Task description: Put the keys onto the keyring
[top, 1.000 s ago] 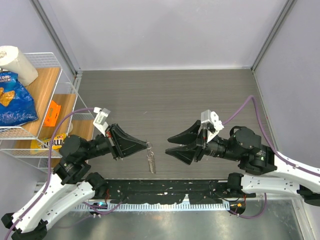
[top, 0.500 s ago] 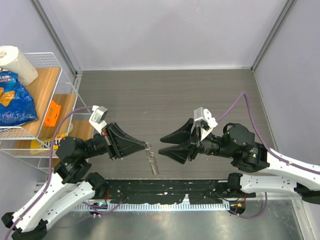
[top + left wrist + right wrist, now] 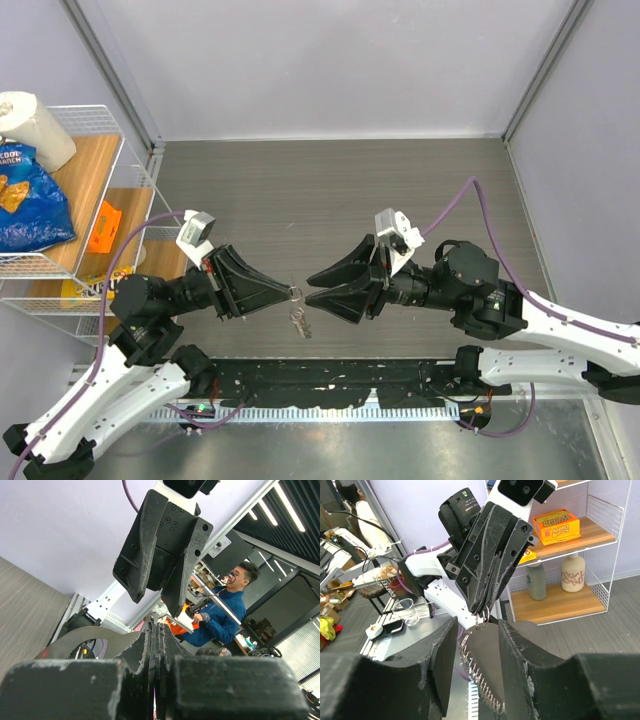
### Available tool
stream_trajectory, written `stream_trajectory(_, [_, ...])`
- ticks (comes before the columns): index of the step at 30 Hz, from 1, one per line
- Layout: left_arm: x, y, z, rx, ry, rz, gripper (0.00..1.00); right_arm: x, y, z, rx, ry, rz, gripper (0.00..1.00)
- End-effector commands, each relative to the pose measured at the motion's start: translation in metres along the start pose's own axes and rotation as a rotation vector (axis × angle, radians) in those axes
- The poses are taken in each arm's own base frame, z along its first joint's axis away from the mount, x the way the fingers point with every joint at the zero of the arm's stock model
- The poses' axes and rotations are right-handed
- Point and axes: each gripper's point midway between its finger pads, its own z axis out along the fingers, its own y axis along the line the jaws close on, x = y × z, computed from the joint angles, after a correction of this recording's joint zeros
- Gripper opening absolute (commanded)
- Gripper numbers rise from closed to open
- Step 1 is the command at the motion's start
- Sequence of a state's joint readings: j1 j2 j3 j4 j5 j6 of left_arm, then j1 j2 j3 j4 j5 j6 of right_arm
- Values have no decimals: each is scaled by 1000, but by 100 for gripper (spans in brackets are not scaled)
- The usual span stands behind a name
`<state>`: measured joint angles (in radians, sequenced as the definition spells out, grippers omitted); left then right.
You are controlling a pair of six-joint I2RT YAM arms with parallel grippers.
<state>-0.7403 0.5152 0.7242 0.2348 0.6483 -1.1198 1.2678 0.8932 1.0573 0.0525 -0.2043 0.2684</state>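
Right pincer (image 3: pixel 308 283), open, neared left pincer (image 3: pixel 289 293) clamping keyring (image 3: pixel 299 318), which dangles downward.

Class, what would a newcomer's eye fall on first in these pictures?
Two black grippers nearly meet tip to tip over the table, near its front: the left gripper is shut on the keyring, its chain dangling, and the right gripper stands open facing it. At left, a wire shelf holds a blue chip bag.

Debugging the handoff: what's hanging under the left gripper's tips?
A small silver ring is pinched in the shut left gripper, and a chain dangles below it. The ring's gripped part is covered by the jaws. What is at the chain's lower end is too small to tell.
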Motion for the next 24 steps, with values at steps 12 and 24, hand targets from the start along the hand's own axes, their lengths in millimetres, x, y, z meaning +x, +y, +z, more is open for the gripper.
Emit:
stream_trajectory(12, [-10,-28,-3,80,-26,58,0,-23,16,14,-77,-42,24,38])
stream_trajectory(24, [-5,-16,-3,47,-17,77,0,-28,17,14,-76,-58,26,5])
